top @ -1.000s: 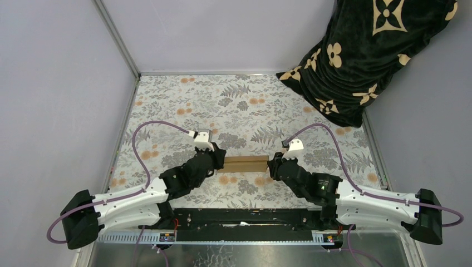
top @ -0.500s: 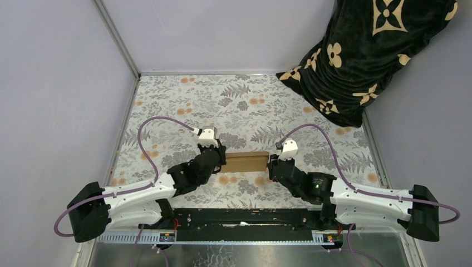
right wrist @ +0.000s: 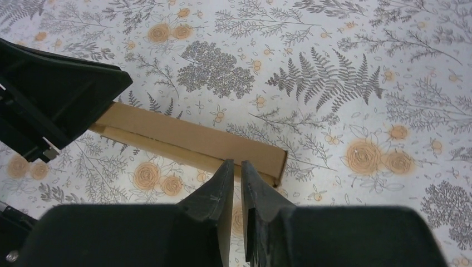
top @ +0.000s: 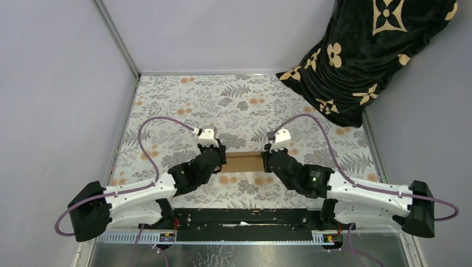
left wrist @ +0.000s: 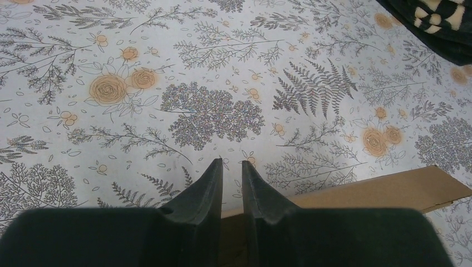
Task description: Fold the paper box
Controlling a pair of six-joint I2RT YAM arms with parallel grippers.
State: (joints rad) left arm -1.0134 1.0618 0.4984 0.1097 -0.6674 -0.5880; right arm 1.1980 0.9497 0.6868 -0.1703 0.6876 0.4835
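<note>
The paper box point(top: 243, 162) is a long flat brown cardboard piece lying on the floral cloth between my two grippers. My left gripper point(top: 222, 158) covers its left end. In the left wrist view the fingertips point(left wrist: 232, 162) stand a narrow slit apart above the box point(left wrist: 384, 189), and cardboard shows through the slit lower down. My right gripper point(top: 265, 161) sits over the right end. In the right wrist view its tips point(right wrist: 236, 162) are nearly together at the near edge of the box point(right wrist: 183, 132). A pale tan strip lines one finger's inner side; I cannot tell if it is cardboard.
A black blanket with tan flower marks point(top: 367, 55) is heaped at the back right, and its edge shows in the left wrist view point(left wrist: 439, 22). Grey walls close in the left, back and right. The left arm's black body point(right wrist: 50, 100) fills the left of the right wrist view.
The right arm has moved left and forward over the box's right end, and its jaws have narrowed. The box has shifted slightly away from the bases. The left arm crept forward, then held.
</note>
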